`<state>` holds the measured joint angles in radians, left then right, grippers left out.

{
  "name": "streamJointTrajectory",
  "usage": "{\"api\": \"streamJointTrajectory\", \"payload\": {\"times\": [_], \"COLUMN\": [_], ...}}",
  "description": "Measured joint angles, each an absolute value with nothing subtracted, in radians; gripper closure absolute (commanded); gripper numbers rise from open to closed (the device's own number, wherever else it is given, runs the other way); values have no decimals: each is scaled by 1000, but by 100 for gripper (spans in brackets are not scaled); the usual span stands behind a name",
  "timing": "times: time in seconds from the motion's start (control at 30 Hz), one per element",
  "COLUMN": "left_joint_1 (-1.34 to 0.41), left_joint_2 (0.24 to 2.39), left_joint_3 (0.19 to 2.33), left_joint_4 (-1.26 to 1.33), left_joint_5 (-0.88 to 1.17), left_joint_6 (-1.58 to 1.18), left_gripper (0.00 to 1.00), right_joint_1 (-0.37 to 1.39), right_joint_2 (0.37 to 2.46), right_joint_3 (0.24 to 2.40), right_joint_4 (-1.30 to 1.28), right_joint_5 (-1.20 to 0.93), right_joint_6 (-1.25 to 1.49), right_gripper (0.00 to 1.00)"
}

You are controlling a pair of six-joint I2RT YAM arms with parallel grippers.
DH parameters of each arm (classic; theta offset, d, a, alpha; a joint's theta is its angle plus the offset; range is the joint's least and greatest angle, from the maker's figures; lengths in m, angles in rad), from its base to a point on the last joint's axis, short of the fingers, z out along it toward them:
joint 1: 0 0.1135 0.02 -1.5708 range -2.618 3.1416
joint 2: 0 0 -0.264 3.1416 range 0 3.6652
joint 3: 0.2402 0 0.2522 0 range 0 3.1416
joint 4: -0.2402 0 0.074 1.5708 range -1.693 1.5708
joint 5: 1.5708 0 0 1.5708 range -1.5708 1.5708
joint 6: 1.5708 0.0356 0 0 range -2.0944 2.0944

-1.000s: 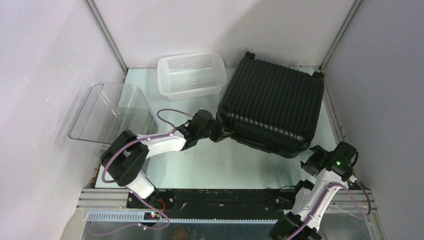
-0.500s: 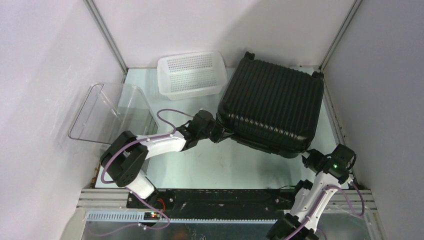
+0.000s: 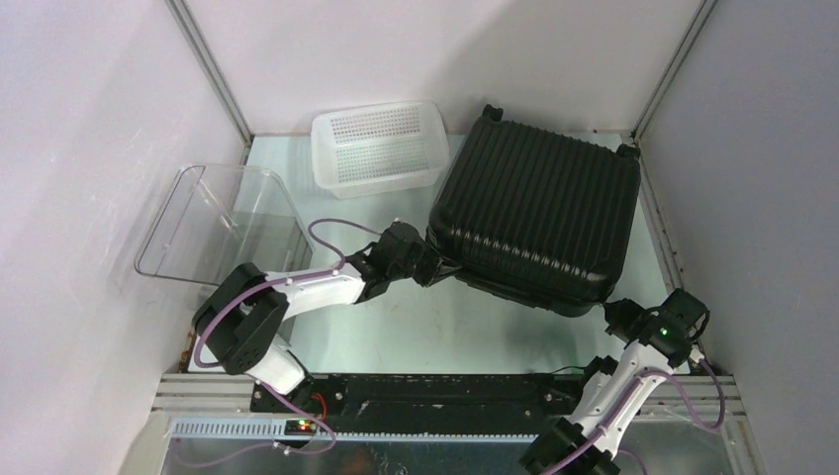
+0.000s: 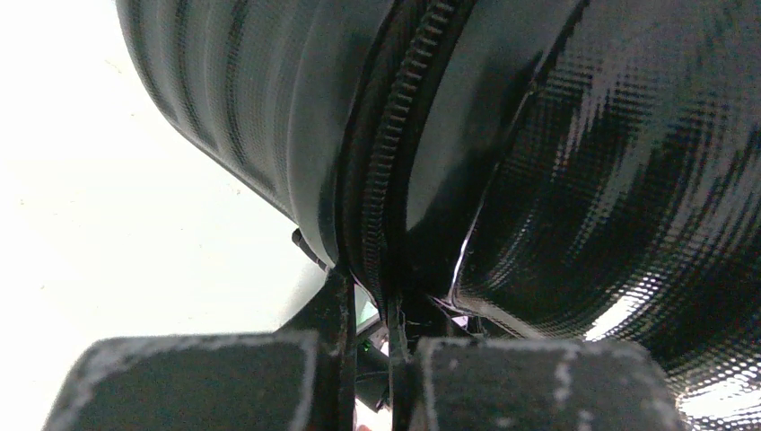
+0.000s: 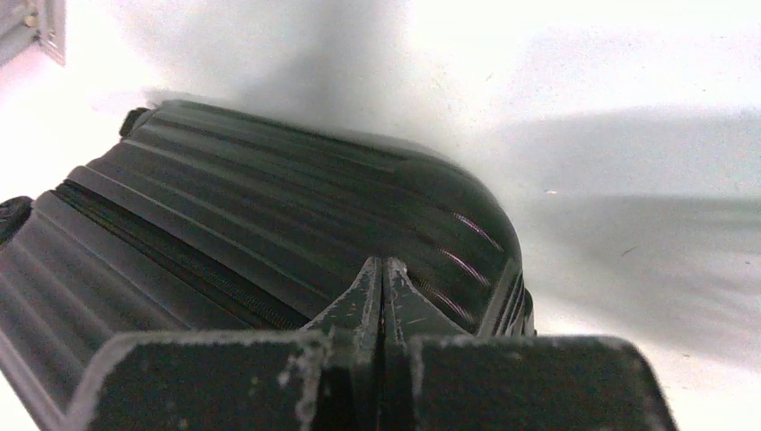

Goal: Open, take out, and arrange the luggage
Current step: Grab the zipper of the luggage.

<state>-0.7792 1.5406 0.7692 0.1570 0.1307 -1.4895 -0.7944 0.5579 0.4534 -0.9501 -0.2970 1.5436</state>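
Jaws on the right gripper [image 5: 383, 269] are finishing clamping shut, empty, near the lower-right corner of the closed luggage [image 3: 539, 213] at centre-right, while the left gripper [image 4: 368, 296] is pinching its zipper seam [image 4: 395, 135], preparing the opening.

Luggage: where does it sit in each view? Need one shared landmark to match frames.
Top external: the luggage lies flat at right-centre, right of the white basket.
Left wrist: close up, filling the upper frame; its zipper seam runs down into the left hand.
Right wrist: left and centre, beyond the shut right hand.
Shared landmark: the ribbed shell.
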Motion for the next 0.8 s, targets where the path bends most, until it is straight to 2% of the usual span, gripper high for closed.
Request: {"api": "streamJointTrajectory", "payload": {"times": [0.13,0.27,0.37,0.6,0.8], "left_joint_1": [-783,-784,-784,-784,-784], "left_joint_2": [1520,1518,1518,1518,1518], "left_joint_3": [749,748,748,748,748], "left_joint_4": [159,159,159,159,159], "left_joint_5": [131,130,130,131,131], "left_joint_6": [-1491,-1492,-1491,-1491,-1488], "left_gripper": [100,100,100,100,100], "right_joint_1": [-799,-823,-857,-892,-893], "right_joint_2": [613,734,781,781,790], "right_joint_3": [456,506,546,569,590], "right_joint_4": [-967,-1035,-1080,-1140,-1164], "right_joint_5": [-313,-318,-319,-347,-398], "right_joint_6": [1487,1393,1334,1279,1280], "right_gripper": [60,51,39,37,32]}}
